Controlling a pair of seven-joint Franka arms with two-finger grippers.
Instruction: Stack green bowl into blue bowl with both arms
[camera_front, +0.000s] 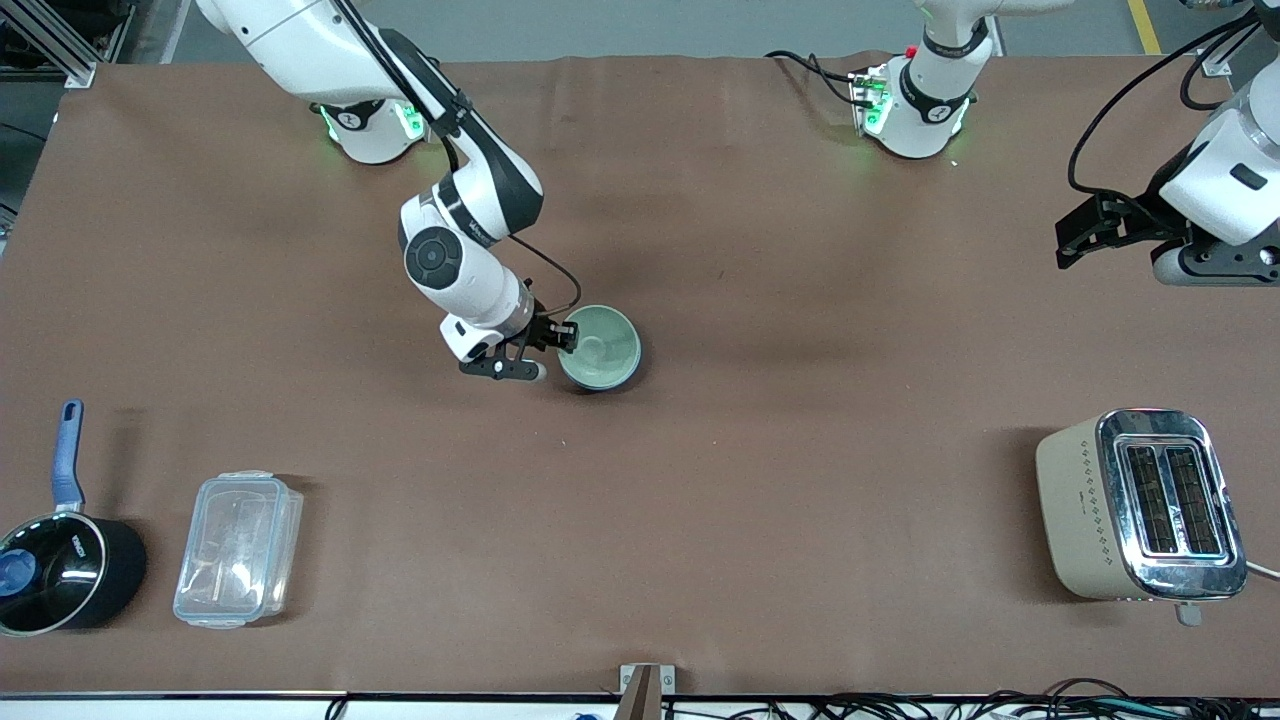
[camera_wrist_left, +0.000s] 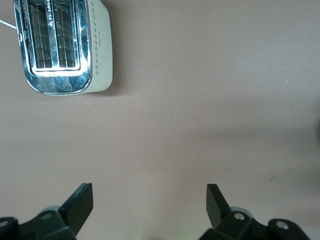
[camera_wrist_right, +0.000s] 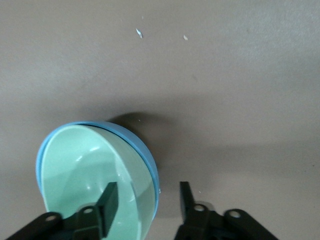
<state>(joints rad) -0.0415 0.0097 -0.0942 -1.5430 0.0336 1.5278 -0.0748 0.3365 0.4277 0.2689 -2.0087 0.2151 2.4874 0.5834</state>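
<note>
The green bowl sits nested inside the blue bowl in the middle of the table. In the right wrist view the blue bowl shows as a rim around the green bowl. My right gripper is open and straddles the rim of the stacked bowls. One finger is inside the green bowl and the other is outside the blue wall. My left gripper is open and empty, held over bare table at the left arm's end.
A beige and chrome toaster stands near the front at the left arm's end. A black saucepan with a blue handle and a clear plastic box stand near the front at the right arm's end.
</note>
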